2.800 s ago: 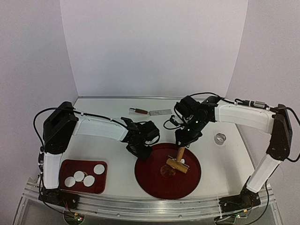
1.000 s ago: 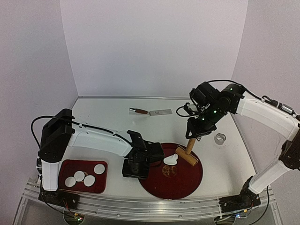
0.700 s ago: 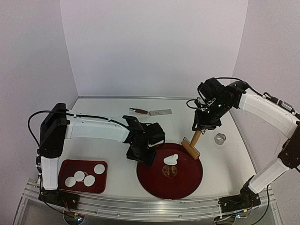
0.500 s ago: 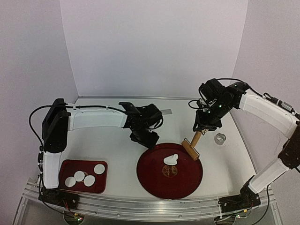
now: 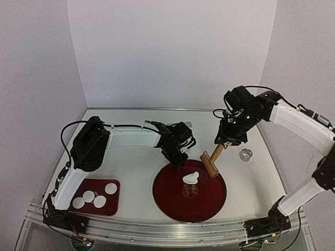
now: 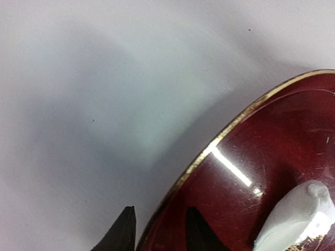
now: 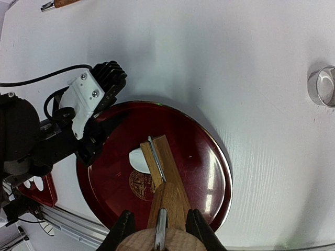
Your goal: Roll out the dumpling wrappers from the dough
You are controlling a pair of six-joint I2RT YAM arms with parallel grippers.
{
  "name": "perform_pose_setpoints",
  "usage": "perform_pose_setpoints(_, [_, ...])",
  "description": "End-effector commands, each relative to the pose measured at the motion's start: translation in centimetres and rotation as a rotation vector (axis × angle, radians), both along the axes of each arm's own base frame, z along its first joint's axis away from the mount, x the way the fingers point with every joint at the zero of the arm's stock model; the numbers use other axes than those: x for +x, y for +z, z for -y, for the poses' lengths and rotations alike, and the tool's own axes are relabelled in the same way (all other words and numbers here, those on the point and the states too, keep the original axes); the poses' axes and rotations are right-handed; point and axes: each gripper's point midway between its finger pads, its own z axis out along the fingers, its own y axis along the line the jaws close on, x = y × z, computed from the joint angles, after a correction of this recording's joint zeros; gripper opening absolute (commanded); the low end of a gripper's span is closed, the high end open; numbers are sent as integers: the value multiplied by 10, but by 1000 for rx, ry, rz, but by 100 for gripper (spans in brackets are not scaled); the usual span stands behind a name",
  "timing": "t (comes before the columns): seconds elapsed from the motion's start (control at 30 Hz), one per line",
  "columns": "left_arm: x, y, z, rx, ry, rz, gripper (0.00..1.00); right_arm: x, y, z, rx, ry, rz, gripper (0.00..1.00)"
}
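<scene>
Four dumpling wrappers [image 5: 99,201] lie flat in the small red tray [image 5: 78,185] at the near left of the worktop [image 5: 131,172], close together, well apart from everything else. The round red plate [image 5: 207,201] in the middle holds one ragged white dough piece [image 5: 191,178], lying in its far half.

My right gripper [image 5: 225,139] is clamped on the handle of the wooden roller [image 5: 209,163] and holds it tilted, with its head at the plate's far-right rim, apart from the dough. My left gripper [image 5: 178,156] is at the plate's far-left rim. Its fingertips [image 6: 125,232] are parted, one outside the gold edge and one over the red. Whether they pinch the rim I cannot tell. A small metal ring [image 5: 245,154] stands on the worktop right of the roller.
</scene>
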Motion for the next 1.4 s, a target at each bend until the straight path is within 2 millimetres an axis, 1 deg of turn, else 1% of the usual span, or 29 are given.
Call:
perform_pose_setpoints(0.0, [15,24,18,-62,-32,78,24,5,25,-2,55,-37,71,0])
perform_pose_setpoints(0.1, [13,17,10,-41,-20,79,13,6,23,-3,51,-32,65,0])
perform_pose_setpoints(0.2, [10,11,-3,-9,13,70,4,8,21,-4,44,-24,64,0])
perform_pose_setpoints(0.33, [4,10,-22,15,97,53,0,10,19,-4,34,-24,64,0])
perform_pose_setpoints(0.43, [-9,7,-36,21,170,9,0,13,19,-4,27,-28,74,0])
perform_pose_setpoints(0.5, [-22,4,-43,34,219,-14,0,17,21,-1,14,-43,93,0])
perform_pose_setpoints(0.57, [-34,4,-49,54,271,-7,0,21,24,-2,14,-42,113,0])
perform_pose_setpoints(0.6, [-43,1,-55,76,314,-10,0,22,25,-3,18,-36,118,0])
perform_pose_setpoints(0.67, [-55,-3,-69,130,402,-4,0,24,25,-7,27,-19,121,0])
perform_pose_setpoints(0.73, [-65,-7,-84,167,529,-21,0,24,22,-11,33,0,110,0])
perform_pose_setpoints(0.8, [-80,-13,-102,209,645,-52,0,23,18,-13,32,15,100,0])
perform_pose_setpoints(0.93, [-109,-20,-119,237,776,-106,0,22,16,-15,34,49,99,0])
perform_pose_setpoints(1.1, [-139,-17,-128,225,863,-176,0,16,5,-25,65,100,68,0])
perform_pose_setpoints(1.2, [-147,-7,-132,196,897,-200,4,9,-1,-40,130,166,30,0])
perform_pose_setpoints(1.27, [-149,-1,-133,169,912,-211,9,5,-4,-45,152,200,14,0])
perform_pose_setpoints(1.37, [-147,14,-127,95,912,-223,21,-4,-3,-56,204,284,-6,0])
